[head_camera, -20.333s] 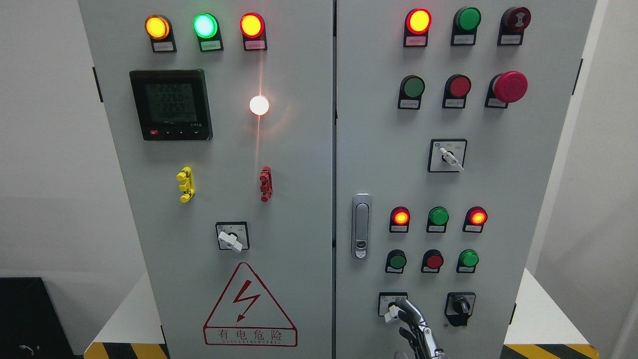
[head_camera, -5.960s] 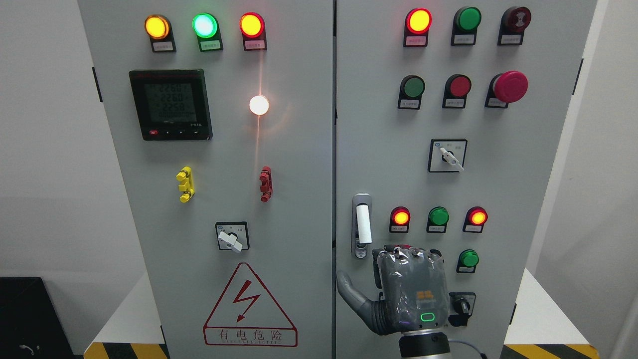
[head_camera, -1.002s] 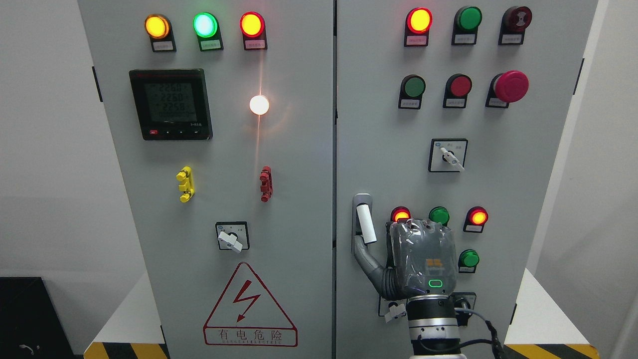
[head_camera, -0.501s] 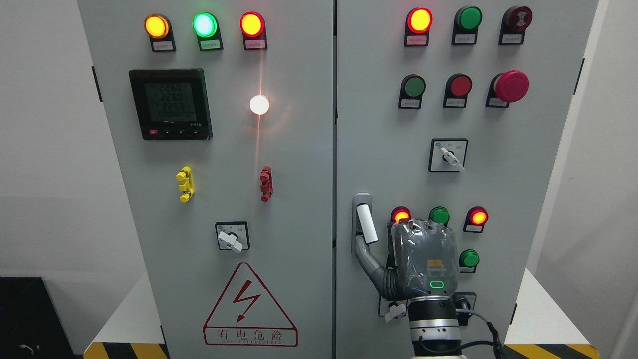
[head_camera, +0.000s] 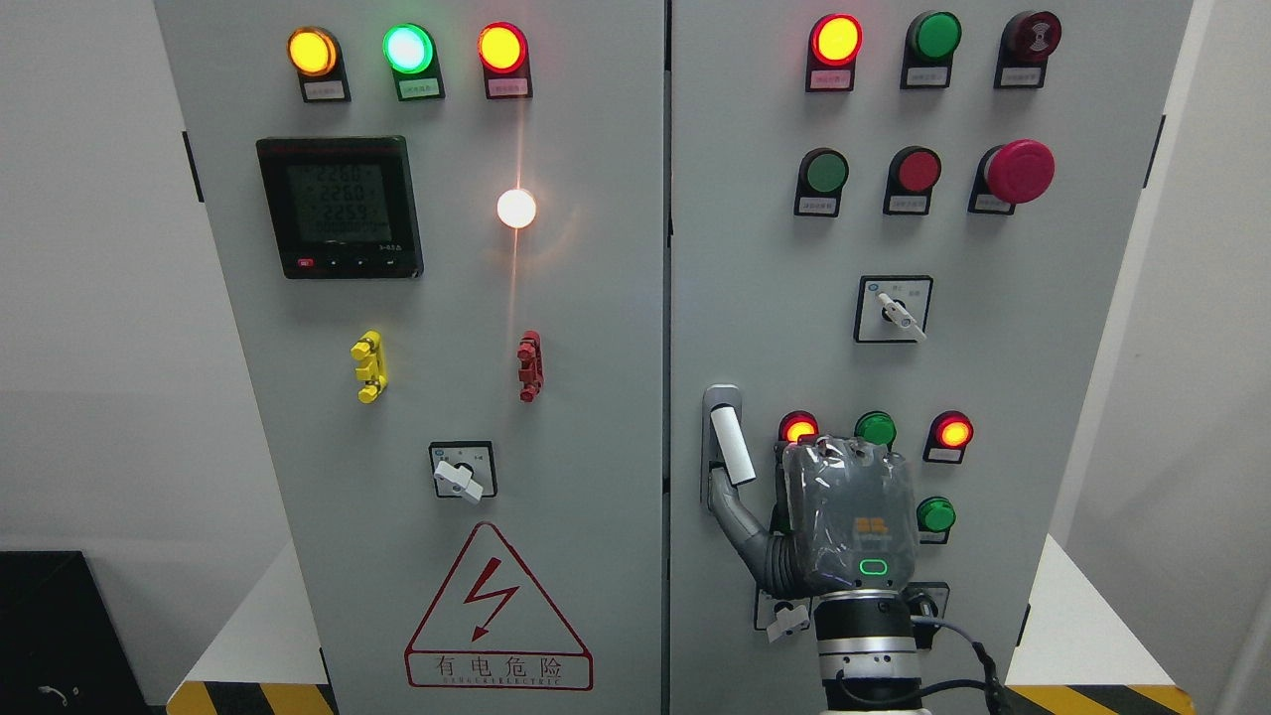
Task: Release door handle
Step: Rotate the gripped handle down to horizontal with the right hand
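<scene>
The door handle [head_camera: 732, 446] is a white lever popped out of its silver lock plate [head_camera: 720, 399] on the right cabinet door, its lower end tilted slightly right. My right hand [head_camera: 844, 516] comes up from the bottom edge with its back to the camera, just right of the lever. Its thumb [head_camera: 730, 506] stretches up-left to the lock plate, right under the lever's lower end. The other fingers point at the panel and sit beside the lever, not around it. The left arm is out of view.
Red and green lamps [head_camera: 955, 433] and push buttons [head_camera: 934, 514] surround the hand. A rotary switch [head_camera: 784, 621] and a black knob [head_camera: 928, 601] sit just below it. The left door [head_camera: 596, 397] carries a meter, lamps and a warning triangle. Cables hang off the wrist [head_camera: 978, 660].
Over the last second the hand has drifted slightly right and down, and the lever's lower end has swung a little further right. Six seconds ago the hand sat lower, below the handle.
</scene>
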You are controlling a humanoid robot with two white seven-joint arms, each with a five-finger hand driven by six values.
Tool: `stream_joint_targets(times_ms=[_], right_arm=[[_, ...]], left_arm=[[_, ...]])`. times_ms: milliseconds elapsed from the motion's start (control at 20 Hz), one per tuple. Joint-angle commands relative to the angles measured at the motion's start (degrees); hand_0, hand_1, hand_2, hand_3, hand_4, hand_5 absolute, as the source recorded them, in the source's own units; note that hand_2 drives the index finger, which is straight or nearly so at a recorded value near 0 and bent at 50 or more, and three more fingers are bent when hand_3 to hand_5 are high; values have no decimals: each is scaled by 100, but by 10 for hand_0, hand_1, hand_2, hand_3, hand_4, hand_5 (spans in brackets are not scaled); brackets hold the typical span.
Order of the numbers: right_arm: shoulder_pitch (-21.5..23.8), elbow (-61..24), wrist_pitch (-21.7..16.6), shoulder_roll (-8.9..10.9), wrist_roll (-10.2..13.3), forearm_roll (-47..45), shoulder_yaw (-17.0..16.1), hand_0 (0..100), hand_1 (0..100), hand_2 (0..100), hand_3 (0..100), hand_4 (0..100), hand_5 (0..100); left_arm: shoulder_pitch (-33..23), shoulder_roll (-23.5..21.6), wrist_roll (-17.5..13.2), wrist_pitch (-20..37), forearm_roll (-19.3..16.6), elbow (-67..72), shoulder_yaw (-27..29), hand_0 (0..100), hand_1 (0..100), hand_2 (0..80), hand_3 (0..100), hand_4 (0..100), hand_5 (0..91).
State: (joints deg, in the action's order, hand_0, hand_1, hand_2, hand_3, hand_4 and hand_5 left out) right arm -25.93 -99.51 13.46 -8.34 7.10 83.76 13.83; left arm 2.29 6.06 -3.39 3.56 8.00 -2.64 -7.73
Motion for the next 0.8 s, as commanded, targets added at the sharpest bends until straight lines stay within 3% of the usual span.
stream_joint_targets(times_ms=[0, 751], right_arm=[[0, -42, -1, -1, 29, 0, -48, 437, 284, 1000, 1000, 1000, 1000], [0, -42, -1, -1, 28, 9, -56, 425, 398, 1000, 1000, 1000, 1000]], left_arm=[[0, 0, -4, 5, 0, 0, 0, 120, 556, 0, 0, 0, 0], [0, 0, -4, 5, 0, 0, 0, 120, 556, 0, 0, 0, 0]])
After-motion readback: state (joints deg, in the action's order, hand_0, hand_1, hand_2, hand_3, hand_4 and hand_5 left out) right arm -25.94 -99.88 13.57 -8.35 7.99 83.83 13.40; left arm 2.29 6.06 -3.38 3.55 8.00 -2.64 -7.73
